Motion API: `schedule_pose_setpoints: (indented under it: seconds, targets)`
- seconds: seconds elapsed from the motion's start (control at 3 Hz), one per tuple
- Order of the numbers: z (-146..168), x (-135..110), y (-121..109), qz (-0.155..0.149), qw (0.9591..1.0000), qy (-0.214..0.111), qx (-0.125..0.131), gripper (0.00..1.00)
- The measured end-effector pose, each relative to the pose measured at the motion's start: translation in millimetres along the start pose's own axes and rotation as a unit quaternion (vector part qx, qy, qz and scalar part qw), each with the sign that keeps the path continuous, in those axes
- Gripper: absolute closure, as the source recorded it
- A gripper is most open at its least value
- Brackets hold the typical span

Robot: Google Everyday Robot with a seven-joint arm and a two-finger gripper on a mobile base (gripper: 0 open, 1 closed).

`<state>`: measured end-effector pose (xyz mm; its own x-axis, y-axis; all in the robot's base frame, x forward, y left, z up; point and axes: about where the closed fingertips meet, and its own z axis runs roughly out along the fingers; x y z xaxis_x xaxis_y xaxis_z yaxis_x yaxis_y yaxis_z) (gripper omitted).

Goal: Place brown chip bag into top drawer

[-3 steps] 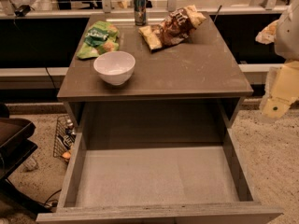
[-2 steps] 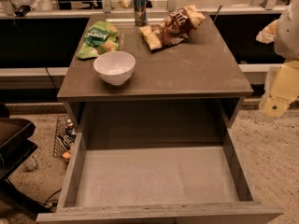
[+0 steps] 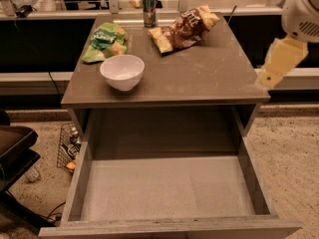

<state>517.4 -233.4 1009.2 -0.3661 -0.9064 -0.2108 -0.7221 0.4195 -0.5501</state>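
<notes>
The brown chip bag [image 3: 184,28] lies on the cabinet top at the back, right of the middle, crinkled with pale yellow ends. The top drawer [image 3: 167,190] is pulled fully out below the cabinet top, and its flat grey bottom is bare. My gripper [image 3: 273,68] hangs at the right edge of the view, beside the cabinet's right front corner. It holds nothing and is well to the right of the bag and nearer than it.
A white bowl [image 3: 122,71] stands on the cabinet top [image 3: 209,73] at the front left. A green chip bag [image 3: 105,42] lies behind it. A drink can [image 3: 148,8] stands at the back. A dark chair [image 3: 15,153] and a wire rack [image 3: 69,146] are on the floor to the left.
My gripper has moved up and to the left, closer to the cabinet's right edge. The bags, bowl, can and drawer have not moved.
</notes>
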Motion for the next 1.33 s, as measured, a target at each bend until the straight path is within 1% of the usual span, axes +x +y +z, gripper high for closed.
schedule_pose_setpoints:
  seconds: [0.33, 0.67, 1.0, 1.33]
  targets:
    - [4, -13, -59, 0.029, 0.9944, -0.026, 0.098, 0.0]
    - [-3, -26, -79, 0.028, 0.9887, -0.053, 0.138, 0.0]
    - [-4, -26, -78, 0.028, 0.9887, -0.054, 0.137, 0.0]
    - [17, -40, -85, 0.018, 0.9882, -0.078, 0.131, 0.0]
